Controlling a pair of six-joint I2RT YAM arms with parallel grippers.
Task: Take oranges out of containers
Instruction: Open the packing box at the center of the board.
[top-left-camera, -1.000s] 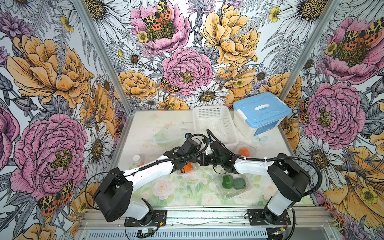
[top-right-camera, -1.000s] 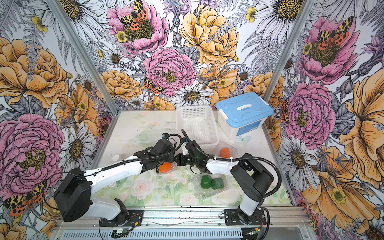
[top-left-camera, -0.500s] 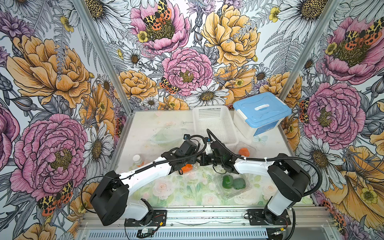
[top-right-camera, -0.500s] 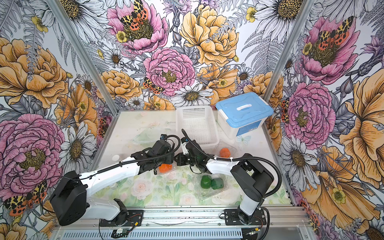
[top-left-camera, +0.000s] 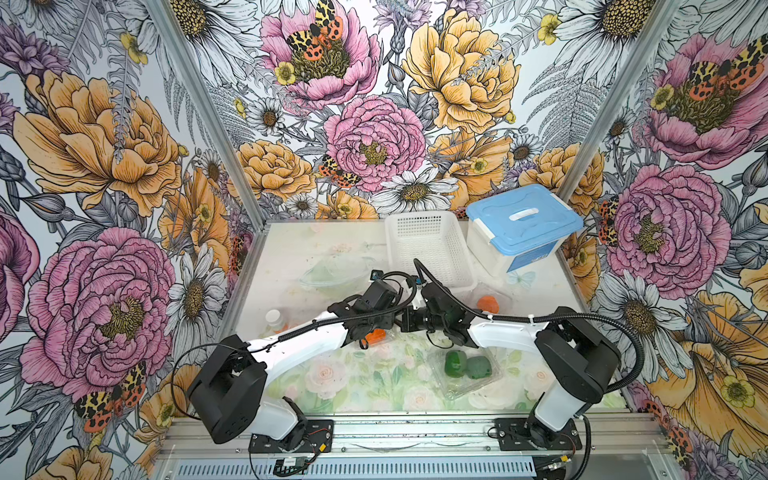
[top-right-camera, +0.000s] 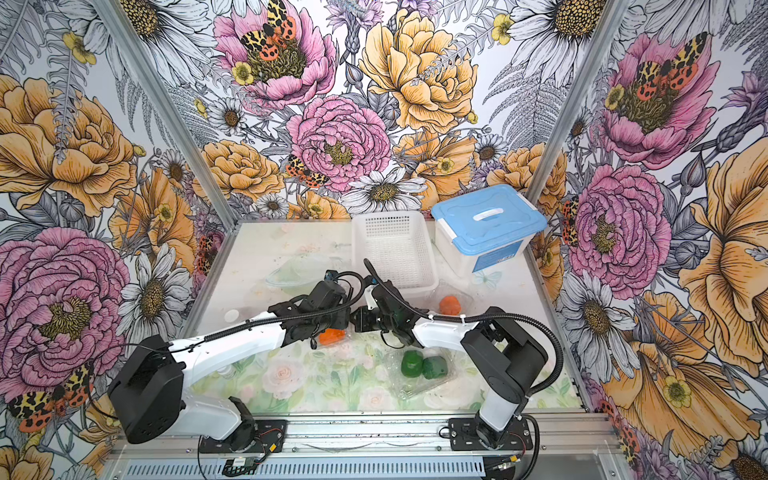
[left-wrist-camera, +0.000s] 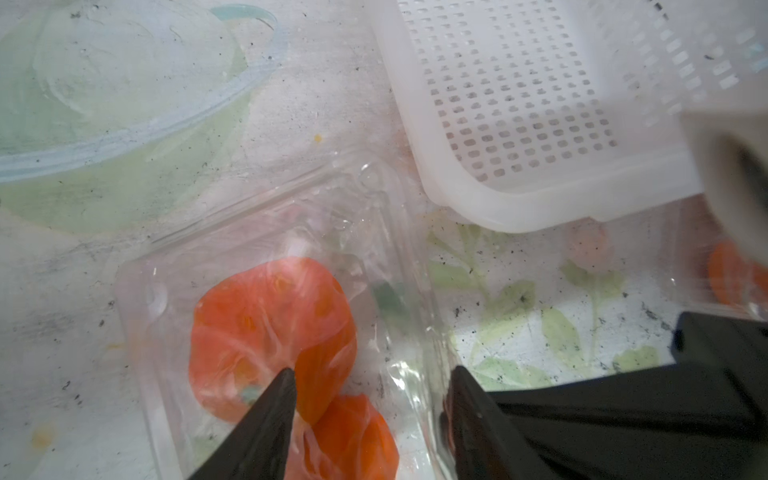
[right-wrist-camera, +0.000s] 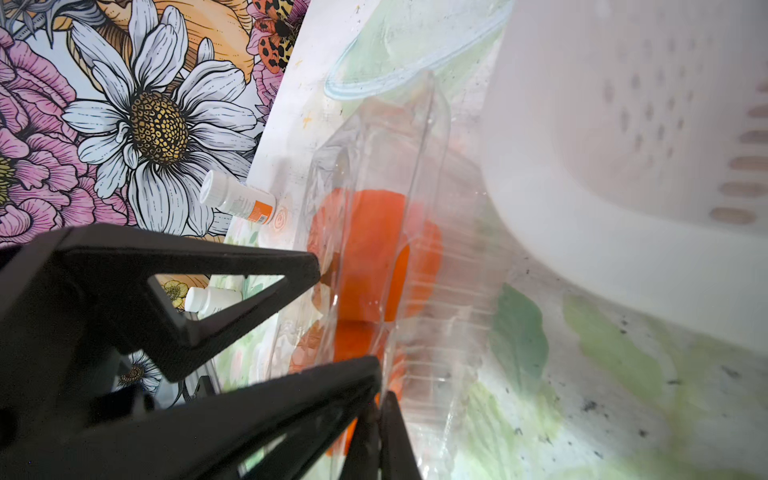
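Crowding the far right of the bench (top-left-camera: 299, 245) are a blue-lidded tub (top-left-camera: 523, 224) and, just beside it, a white basket (top-left-camera: 430, 249). A clear round dish (top-left-camera: 332, 272) lies to the left of the basket. Both arms meet at mid-bench over an open box (left-wrist-camera: 137, 299) of thin clear plastic, which sits near the basket's front corner and holds two oranges (left-wrist-camera: 270, 328) that touch each other. The left gripper (left-wrist-camera: 372, 374) stands apart, one finger over an orange inside the box and the other outside, so the box's side wall is between them. The right gripper (right-wrist-camera: 376, 409) is pinched together on the raised clear flap of the same box. A second box (top-left-camera: 453, 390), toward the front right, holds two green fruits (top-left-camera: 455, 365) side by side and touching. A third box (top-left-camera: 505, 297), just in front of the basket and partly behind the right arm, holds a lone orange (top-left-camera: 488, 305). Two small white bottles (right-wrist-camera: 237, 203) sit near the bench's left edge, well apart from the boxes.
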